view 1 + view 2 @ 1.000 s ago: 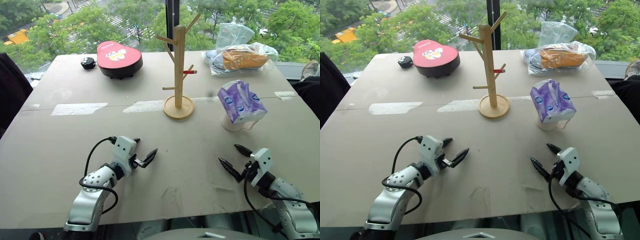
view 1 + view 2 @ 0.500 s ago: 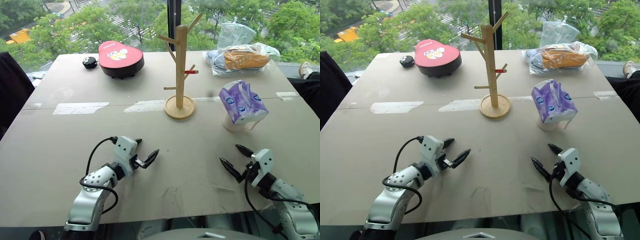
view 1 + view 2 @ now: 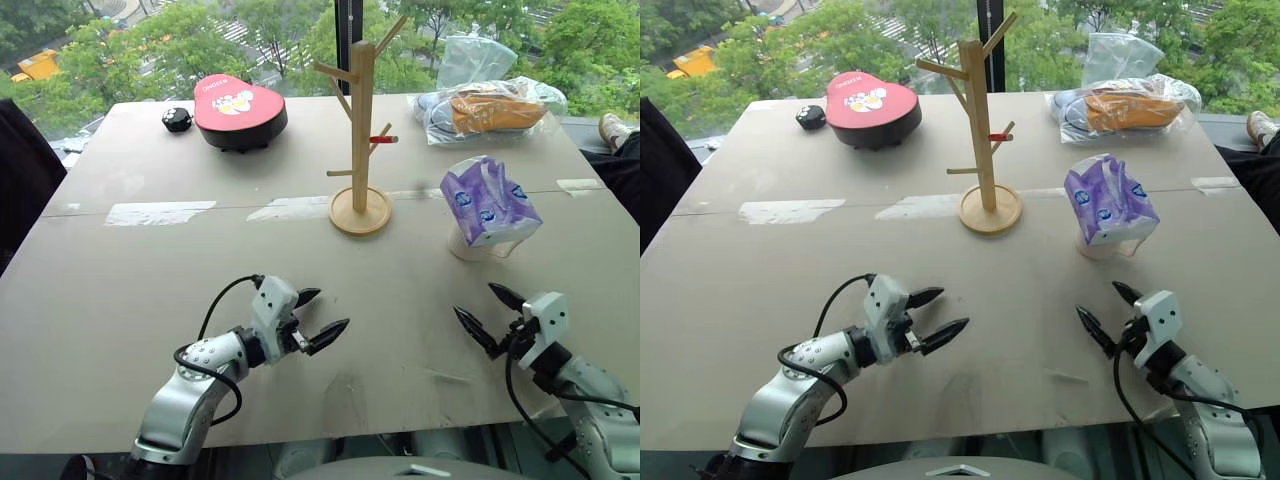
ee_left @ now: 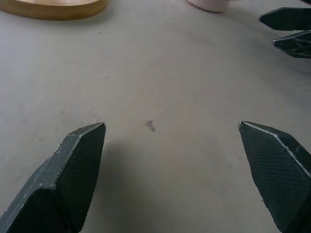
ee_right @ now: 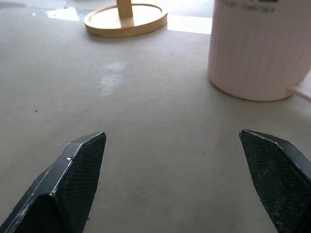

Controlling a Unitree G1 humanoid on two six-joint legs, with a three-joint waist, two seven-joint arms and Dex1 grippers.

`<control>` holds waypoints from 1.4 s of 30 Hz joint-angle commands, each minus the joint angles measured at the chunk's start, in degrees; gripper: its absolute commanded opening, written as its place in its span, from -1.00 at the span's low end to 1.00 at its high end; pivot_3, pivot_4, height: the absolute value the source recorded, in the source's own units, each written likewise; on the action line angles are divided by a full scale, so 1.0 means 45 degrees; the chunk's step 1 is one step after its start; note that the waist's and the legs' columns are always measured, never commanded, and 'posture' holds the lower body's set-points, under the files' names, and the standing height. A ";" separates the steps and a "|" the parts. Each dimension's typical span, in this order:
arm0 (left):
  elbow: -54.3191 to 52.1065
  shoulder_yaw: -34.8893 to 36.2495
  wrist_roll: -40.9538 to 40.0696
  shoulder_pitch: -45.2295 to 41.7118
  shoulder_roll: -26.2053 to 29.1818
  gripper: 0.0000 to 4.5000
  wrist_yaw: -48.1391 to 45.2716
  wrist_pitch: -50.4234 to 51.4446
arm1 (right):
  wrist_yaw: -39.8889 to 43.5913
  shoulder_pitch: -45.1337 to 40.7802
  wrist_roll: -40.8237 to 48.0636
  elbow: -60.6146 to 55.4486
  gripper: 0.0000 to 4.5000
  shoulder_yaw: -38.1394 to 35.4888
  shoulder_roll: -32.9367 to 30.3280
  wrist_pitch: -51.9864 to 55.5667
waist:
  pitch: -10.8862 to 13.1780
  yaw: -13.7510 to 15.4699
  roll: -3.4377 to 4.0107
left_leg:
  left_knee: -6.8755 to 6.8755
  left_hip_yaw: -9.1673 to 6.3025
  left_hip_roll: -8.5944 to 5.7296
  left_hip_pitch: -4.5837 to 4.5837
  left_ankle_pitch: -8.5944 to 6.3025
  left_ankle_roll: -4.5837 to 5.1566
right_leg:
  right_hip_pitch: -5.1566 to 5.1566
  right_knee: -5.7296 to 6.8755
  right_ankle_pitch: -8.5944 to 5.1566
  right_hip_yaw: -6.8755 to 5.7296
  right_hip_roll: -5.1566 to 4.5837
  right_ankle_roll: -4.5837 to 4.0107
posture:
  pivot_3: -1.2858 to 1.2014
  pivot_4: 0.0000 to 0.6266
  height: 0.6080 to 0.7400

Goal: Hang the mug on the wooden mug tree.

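Green treetops fill the window behind a broad grey tabletop (image 3: 150, 290) patched with pale tape. On it the white ribbed ceramic mug (image 3: 470, 243) stands upright on the robot's right, with a purple-and-white soft pack of tissues lying over its mouth; its handle seems to face the near right, though that is hard to make out. Well apart, toward the middle, stands the tall light-wood mug tree (image 3: 360, 130) on its round base, pegs bare. Both the left gripper (image 3: 318, 318) and the right gripper (image 3: 488, 312) hover low, jaws wide and empty. A good approach would bring the right gripper forward to the mug, closing across the wall opposite the handle, so the loop stays free for a peg.
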 commanded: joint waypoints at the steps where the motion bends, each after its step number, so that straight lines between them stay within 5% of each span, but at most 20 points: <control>1: -0.1338 0.0228 -0.1633 -0.1294 0.0277 1.00 -0.0575 0.0908 | -0.0133 -0.0486 0.1504 -0.0657 0.98 -0.2123 -0.0866 0.0778 | -0.0001 0.0008 -0.0001 | 0.0017 -0.0007 -0.0007 -0.0033 0.0000 0.0000 | -0.0025 0.0000 0.0004 -0.0008 -0.0006 0.0001 | 0.03 -0.52 1.00; 11: -0.1911 0.0134 -0.2304 -0.3340 0.0781 1.00 -0.0428 0.1884 | -0.1596 -0.2404 0.7219 -0.2059 0.98 -0.4533 -0.2171 0.5099 | 0.0007 -0.0012 -0.0025 | 0.0014 -0.0002 -0.0017 -0.0132 0.0003 0.0002 | -0.0134 -0.0004 0.0005 0.0026 -0.0005 -0.0003 | 0.03 -0.52 1.00; 22: -0.2422 0.0215 -0.2075 -0.3511 0.0932 1.00 0.0165 0.1821 | -0.2867 -0.5191 0.7152 0.0768 0.98 -0.3259 -0.1495 0.6792 | 0.0023 0.0001 -0.0064 | 0.0016 0.0010 -0.0026 -0.0162 0.0005 0.0004 | -0.0167 0.0000 0.0006 0.0029 -0.0005 -0.0008 | 0.03 -0.52 1.00; 27: -0.2652 0.0215 -0.2104 -0.3620 0.0872 1.00 0.0483 0.1791 | -0.2643 -0.5402 0.7003 0.0959 0.32 -0.3284 -0.1514 0.6895 | 0.0023 0.0005 -0.0065 | 0.0027 0.0018 -0.0027 -0.0160 0.0005 0.0004 | -0.0166 0.0010 0.0008 0.0035 -0.0008 -0.0005 | 0.03 -0.52 1.00; 33: -0.2599 0.0188 -0.2067 -0.3848 0.0822 1.00 0.0585 0.1719 | -0.2471 -0.5525 0.6956 0.0970 -0.95 -0.3293 -0.1513 0.6980 | 0.0023 -0.0003 -0.0065 | 0.0036 0.0020 -0.0025 -0.0156 0.0006 0.0004 | -0.0163 0.0023 0.0009 0.0037 0.0000 -0.0004 | 0.03 -0.52 1.00; 42: -0.2353 0.0135 -0.2150 -0.4433 0.0489 1.00 0.0530 0.1510 | -0.2427 -0.5497 0.7081 0.0798 -0.95 -0.3657 -0.1565 0.6937 | 0.0022 0.0006 -0.0065 | 0.0039 0.0023 -0.0025 -0.0156 0.0006 0.0004 | -0.0164 0.0024 0.0009 0.0037 0.0001 -0.0004 | 0.03 -0.52 1.00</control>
